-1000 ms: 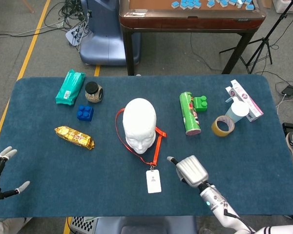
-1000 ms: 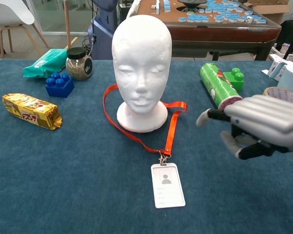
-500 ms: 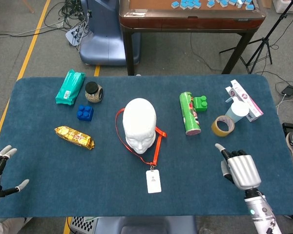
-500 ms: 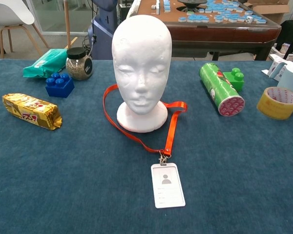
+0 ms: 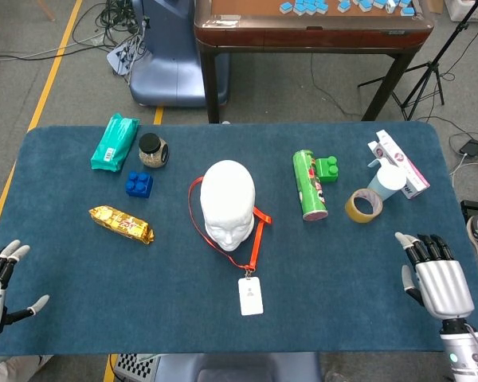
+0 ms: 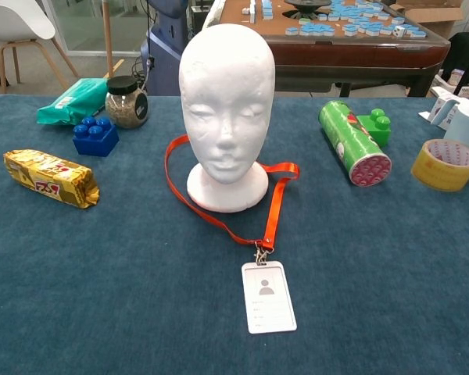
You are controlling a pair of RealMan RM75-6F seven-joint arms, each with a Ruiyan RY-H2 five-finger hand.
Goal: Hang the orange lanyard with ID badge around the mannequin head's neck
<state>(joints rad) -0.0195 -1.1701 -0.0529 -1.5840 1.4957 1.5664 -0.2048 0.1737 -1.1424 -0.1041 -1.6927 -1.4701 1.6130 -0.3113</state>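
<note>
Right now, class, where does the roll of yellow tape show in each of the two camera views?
Head view: the roll of yellow tape lies on the right part of the table, right of the green canister.
Chest view: it sits at the right edge, about mid-height.
Shared landmark: the green canister, just left of the tape in both.

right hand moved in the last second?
Yes. In the head view the right hand has pulled back from beside the ID badge to the table's right edge, below the tape roll. It holds nothing and has left the chest view.
</note>
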